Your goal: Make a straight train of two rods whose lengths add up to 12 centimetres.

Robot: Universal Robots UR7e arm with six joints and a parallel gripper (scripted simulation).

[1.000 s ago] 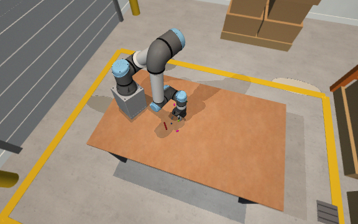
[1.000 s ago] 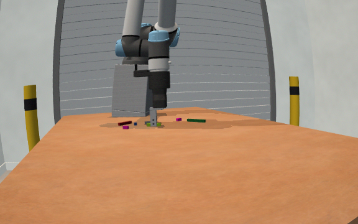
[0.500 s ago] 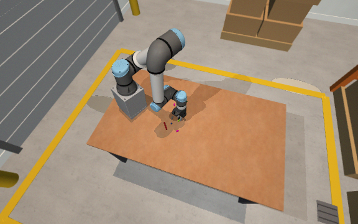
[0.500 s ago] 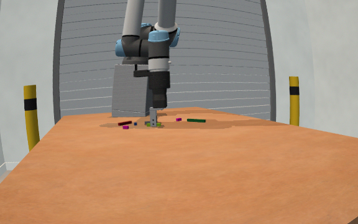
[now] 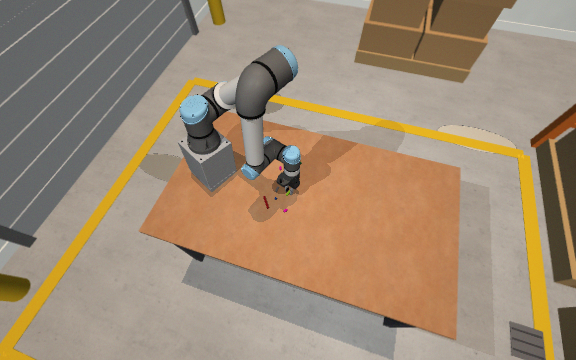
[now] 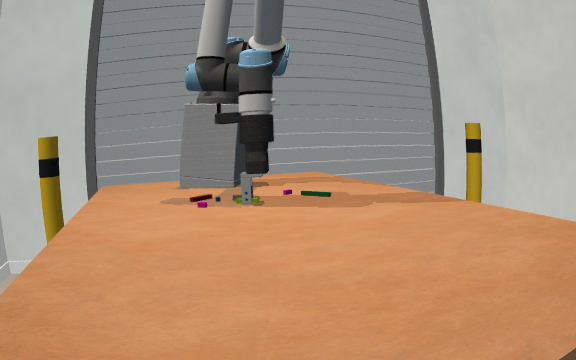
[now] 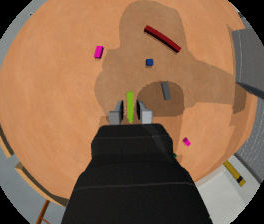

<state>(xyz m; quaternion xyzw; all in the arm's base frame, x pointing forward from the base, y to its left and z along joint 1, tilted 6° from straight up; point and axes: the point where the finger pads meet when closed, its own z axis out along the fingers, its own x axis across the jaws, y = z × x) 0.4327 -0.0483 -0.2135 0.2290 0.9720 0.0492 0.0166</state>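
Note:
My gripper point(image 6: 246, 196) stands low over the table with its fingers open around a lime rod point(image 7: 130, 106), which lies flat on the table point(image 6: 247, 205) between them. A red rod point(image 7: 161, 38) lies farther ahead, apart from the lime rod; it also shows in the exterior view point(image 6: 201, 198). A small blue rod point(image 7: 149, 63) lies between the red rod and the lime rod. A grey rod point(image 7: 165, 91) lies just right of the lime rod. A green rod point(image 6: 316, 193) lies on the other side of the gripper.
One magenta rod point(image 7: 99, 51) lies ahead to the left and another point(image 7: 187, 141) beside the gripper body to the right. The arm's grey base block point(image 5: 208, 162) stands at the table's corner.

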